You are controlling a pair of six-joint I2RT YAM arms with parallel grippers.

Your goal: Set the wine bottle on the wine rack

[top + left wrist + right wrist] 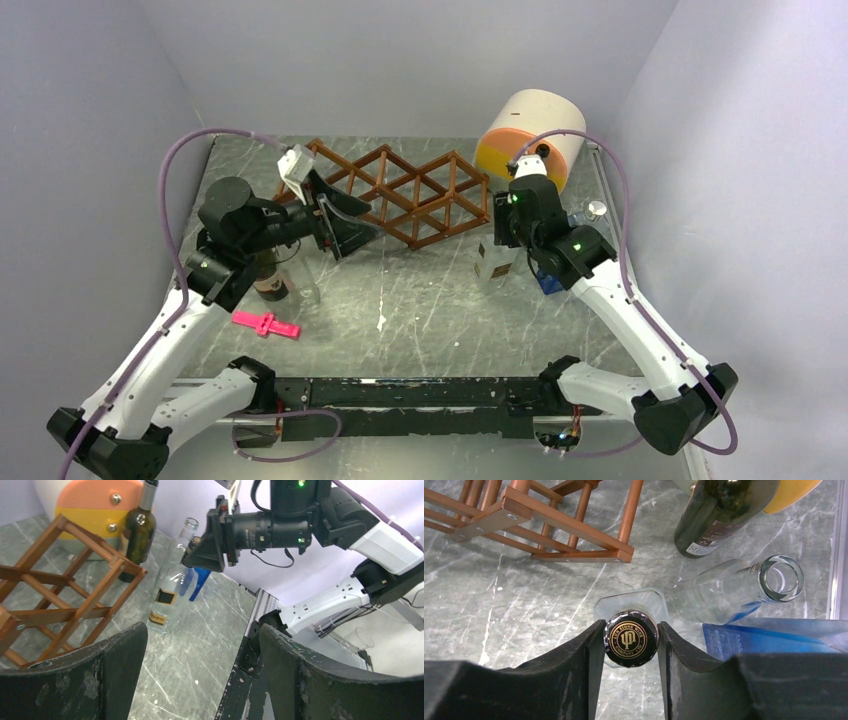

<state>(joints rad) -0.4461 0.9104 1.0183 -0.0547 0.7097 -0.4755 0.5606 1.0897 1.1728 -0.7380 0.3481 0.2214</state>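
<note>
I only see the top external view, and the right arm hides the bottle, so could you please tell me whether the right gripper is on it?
Observer: Yes; the right wrist view shows the right gripper with a finger against each side of the black cap on the wine bottle.
Operator: Is anything close beside it?
Observer: An uncapped clear bottle stands close by, on the side away from the wine rack.
Operator: And the other arm?
Observer: The left gripper is wide open, nothing between its fingers.

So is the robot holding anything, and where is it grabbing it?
The right end effector grips the clear wine bottle by its black cap. The left end effector is open and holds nothing.
</note>
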